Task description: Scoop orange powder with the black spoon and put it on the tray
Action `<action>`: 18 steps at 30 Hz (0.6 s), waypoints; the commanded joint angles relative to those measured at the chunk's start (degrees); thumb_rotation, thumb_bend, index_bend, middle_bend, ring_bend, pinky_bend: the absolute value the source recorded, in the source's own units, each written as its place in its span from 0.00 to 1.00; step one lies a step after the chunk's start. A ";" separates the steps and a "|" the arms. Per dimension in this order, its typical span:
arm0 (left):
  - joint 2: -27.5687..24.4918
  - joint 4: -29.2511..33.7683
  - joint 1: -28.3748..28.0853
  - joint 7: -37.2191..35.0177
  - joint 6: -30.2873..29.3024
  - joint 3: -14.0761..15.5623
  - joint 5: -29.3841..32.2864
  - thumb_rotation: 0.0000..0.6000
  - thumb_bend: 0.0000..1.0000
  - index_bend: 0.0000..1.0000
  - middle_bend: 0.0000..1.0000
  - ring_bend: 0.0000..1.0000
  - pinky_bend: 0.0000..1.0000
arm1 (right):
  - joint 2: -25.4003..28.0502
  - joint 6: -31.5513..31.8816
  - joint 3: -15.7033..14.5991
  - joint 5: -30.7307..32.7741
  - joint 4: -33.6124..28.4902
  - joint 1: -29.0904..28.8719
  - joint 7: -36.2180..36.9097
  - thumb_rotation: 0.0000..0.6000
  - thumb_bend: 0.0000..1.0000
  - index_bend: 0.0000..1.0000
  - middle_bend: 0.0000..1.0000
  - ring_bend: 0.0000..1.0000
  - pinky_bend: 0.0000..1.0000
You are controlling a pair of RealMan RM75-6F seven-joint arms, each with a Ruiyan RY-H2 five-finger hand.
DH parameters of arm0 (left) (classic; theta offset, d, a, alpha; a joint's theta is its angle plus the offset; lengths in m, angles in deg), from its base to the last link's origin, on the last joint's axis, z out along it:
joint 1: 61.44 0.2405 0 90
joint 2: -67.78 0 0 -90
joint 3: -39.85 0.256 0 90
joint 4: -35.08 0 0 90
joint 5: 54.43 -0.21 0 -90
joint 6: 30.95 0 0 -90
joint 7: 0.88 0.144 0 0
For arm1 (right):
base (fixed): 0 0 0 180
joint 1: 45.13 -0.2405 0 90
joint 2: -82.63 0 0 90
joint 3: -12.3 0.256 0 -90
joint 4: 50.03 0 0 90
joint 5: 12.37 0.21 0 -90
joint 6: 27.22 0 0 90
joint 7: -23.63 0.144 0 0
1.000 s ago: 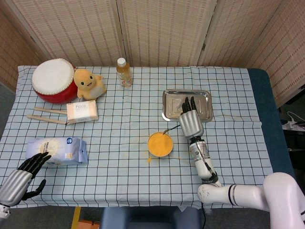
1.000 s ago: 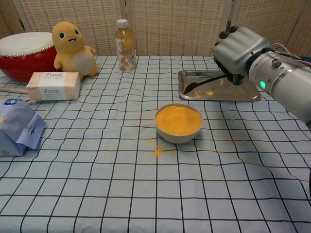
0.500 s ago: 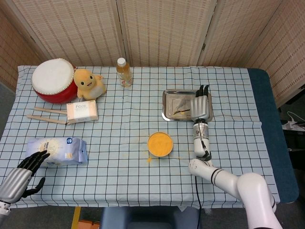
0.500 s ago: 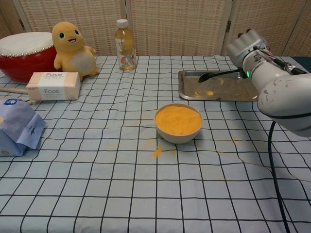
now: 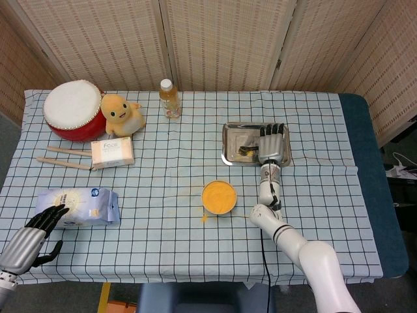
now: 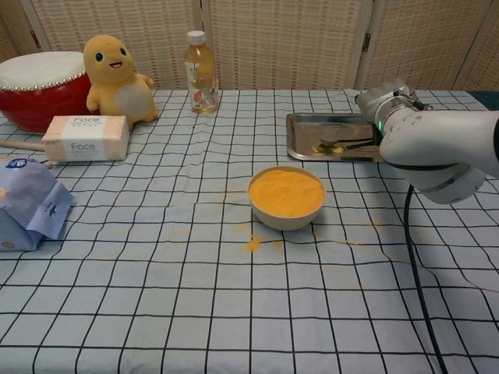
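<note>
Fingers: my right hand [image 5: 273, 144] has let go of black spoon [image 6: 341, 144] handle, left hand [image 5: 32, 236] spread, idle
Spoon: bowl leftward of fingers, in steel tray [image 5: 230, 156], axis crosswise
Powder bowl [image 6: 286, 196]: near-left of fingers; right hand far nearer

Tablecloth [image 6: 156, 257]: pale blue-white, dark grid check; bowl [image 6: 286, 210]: cream, filled with orange powder [image 6: 285, 192]; tray [image 6: 306, 132]: bare silver metal; drum [image 5: 73, 111]: red body, white skin; plush toy [image 6: 115, 76]: yellow, pale belly; pouch [image 5: 78, 207]: blue and white; right hand [image 5: 273, 145]: silver back, black fingers.
</note>
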 commanded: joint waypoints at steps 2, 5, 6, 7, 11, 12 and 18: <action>-0.13 0.18 0.22 0.12 -0.57 0.07 -0.30 1.00 0.50 0.00 0.00 0.00 0.14 | 12.20 8.95 0.05 -3.62 -23.32 7.32 4.68 1.00 0.29 0.00 0.00 0.00 0.00; -0.19 0.39 0.44 0.53 -1.04 0.10 -0.49 1.00 0.50 0.00 0.00 0.00 0.14 | 25.60 18.27 -2.76 -8.83 -49.72 16.30 6.73 1.00 0.29 0.00 0.00 0.00 0.00; -0.19 0.50 0.48 0.72 -1.13 0.10 -0.55 1.00 0.50 0.00 0.00 0.00 0.14 | 29.57 20.57 -3.75 -10.42 -56.99 18.95 7.47 1.00 0.29 0.00 0.00 0.00 0.00; -0.20 0.58 0.54 0.95 -1.24 0.08 -0.55 1.00 0.50 0.00 0.00 0.00 0.14 | 33.22 22.54 -4.73 -12.08 -63.50 21.50 8.60 1.00 0.29 0.00 0.00 0.00 0.00; 0.03 1.09 0.97 2.44 -1.99 -0.13 -0.46 1.00 0.50 0.00 0.00 0.00 0.14 | 45.62 29.39 -11.07 -23.03 -83.26 32.65 17.78 1.00 0.29 0.00 0.00 0.00 0.00; 0.17 1.17 1.09 2.78 -2.25 -0.25 -0.40 1.00 0.50 0.00 0.00 0.00 0.15 | 47.26 30.55 -12.68 -25.75 -85.41 34.75 20.17 1.00 0.29 0.00 0.00 0.00 0.00; 1.65 0.52 1.45 4.83 -2.58 -1.48 1.43 1.00 0.50 0.00 0.00 0.00 0.17 | 50.79 40.78 -25.63 -47.66 -85.71 47.65 33.31 1.00 0.29 0.00 0.00 0.00 0.00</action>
